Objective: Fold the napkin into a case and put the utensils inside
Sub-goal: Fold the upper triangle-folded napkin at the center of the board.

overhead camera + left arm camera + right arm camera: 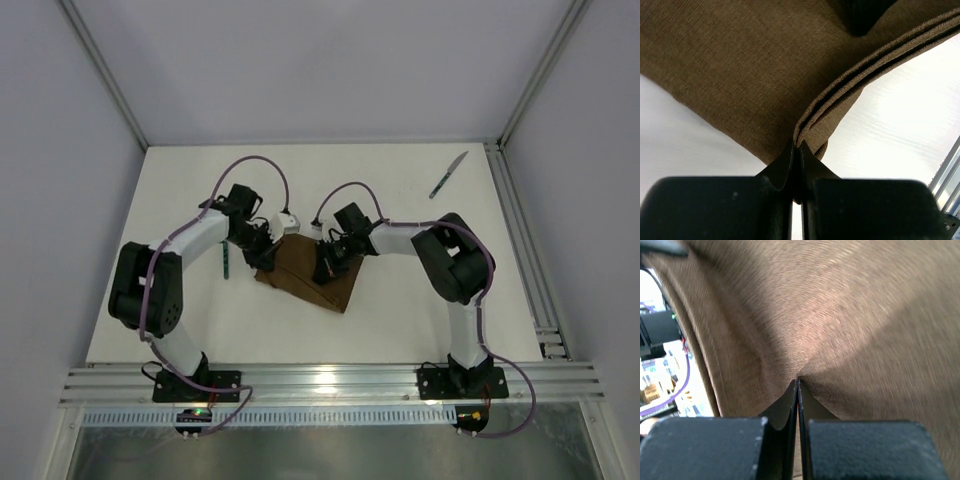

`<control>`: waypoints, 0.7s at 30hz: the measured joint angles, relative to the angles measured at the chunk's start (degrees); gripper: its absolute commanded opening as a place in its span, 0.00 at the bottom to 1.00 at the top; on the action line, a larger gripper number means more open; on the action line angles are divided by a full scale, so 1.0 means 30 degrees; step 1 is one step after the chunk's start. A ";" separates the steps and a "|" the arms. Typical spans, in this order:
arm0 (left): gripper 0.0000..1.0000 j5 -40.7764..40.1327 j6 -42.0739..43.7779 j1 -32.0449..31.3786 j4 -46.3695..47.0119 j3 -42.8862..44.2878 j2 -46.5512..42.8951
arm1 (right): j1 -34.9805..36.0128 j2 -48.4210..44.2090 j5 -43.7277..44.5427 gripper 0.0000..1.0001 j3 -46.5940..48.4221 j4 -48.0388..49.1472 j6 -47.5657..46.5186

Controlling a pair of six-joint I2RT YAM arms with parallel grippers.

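The dark brown napkin lies folded into a thick oblong in the middle of the table. My left gripper is shut on the stacked layers at its left end; the left wrist view shows the layered edge running into the closed tips. My right gripper stands over the cloth's middle, shut, with the napkin puckered at its tips. The knife lies at the far right of the table. The fork, with its teal handle, lies left of the napkin beside my left arm.
An aluminium rail runs along the table's right edge, and more rails cross the front by the arm bases. Grey walls close in the back and both sides. White table shows right of and in front of the napkin.
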 measured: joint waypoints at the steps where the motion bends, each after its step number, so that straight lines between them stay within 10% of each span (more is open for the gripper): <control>1: 0.00 0.0146 0.0087 0.0175 -0.0219 0.0335 0.0408 | 0.0000 0.0022 -0.0138 0.04 0.0000 -0.0051 -0.0138; 21: 0.00 0.1209 0.1639 0.0481 -0.2659 0.3155 0.3636 | -0.0481 -0.3009 0.4779 0.45 0.2834 -0.4240 -0.2412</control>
